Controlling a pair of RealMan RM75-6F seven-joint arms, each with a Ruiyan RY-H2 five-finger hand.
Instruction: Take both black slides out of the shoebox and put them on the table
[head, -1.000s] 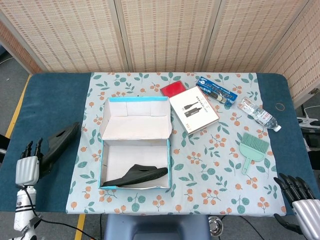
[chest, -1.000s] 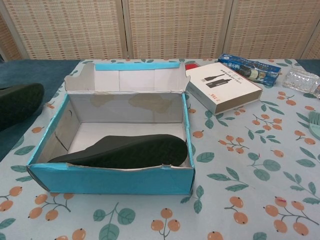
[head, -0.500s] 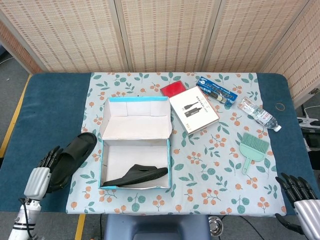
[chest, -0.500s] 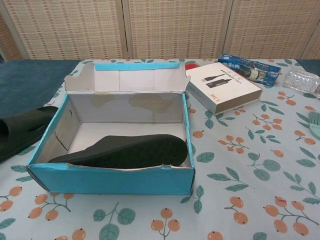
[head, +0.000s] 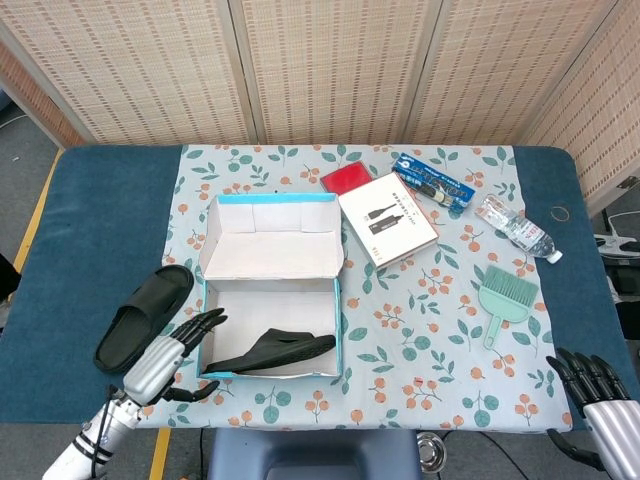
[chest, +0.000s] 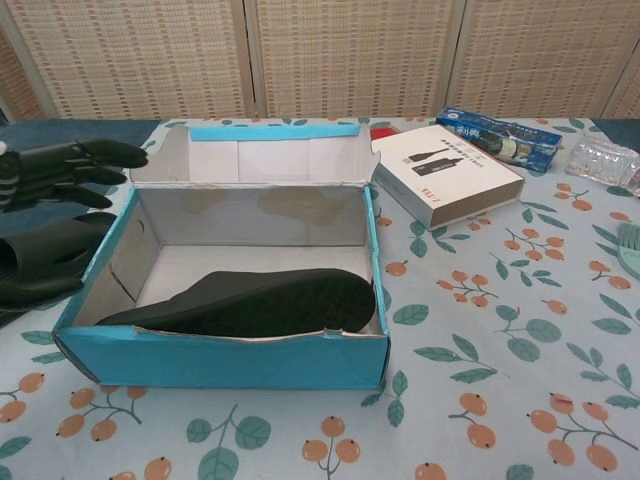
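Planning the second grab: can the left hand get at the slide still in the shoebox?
Probably yes. The left hand is open, holds nothing and sits just outside the shoebox's left wall. The box is open-topped and the slide lies uncovered against its front wall, so only that low wall needs clearing.

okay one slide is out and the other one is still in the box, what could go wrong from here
The remaining slide lies tilted against the shoebox front wall, so a grab may drag or tip the light box. The left hand hovers open between the box and the placed slide and could nudge either while reaching in.
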